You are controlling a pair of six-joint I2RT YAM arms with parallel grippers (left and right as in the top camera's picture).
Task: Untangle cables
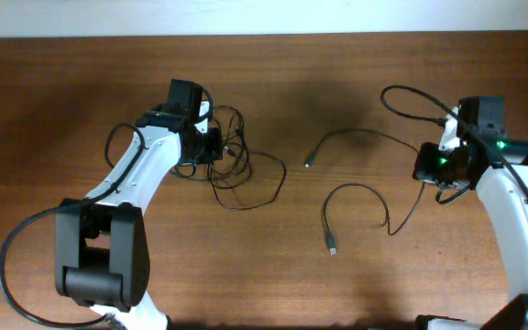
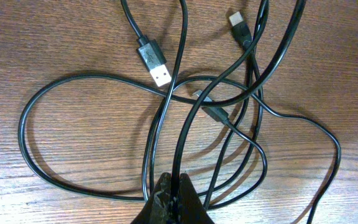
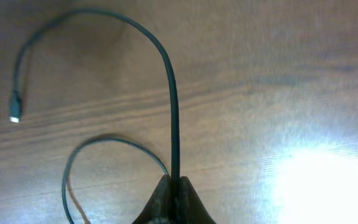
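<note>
Left jaws clamp strand in cable tangle; right jaws clamp separate cable. Risk: pull toward 9 o'clock cinches tangle, and USB-A plug at 12 o'clock snags.

black cables, silver-tipped plug, brown wood-grain table, white-and-black arms, green light

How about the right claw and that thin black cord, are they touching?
Touching. The right wrist view shows the right claw shut on the thin black cord.
</note>
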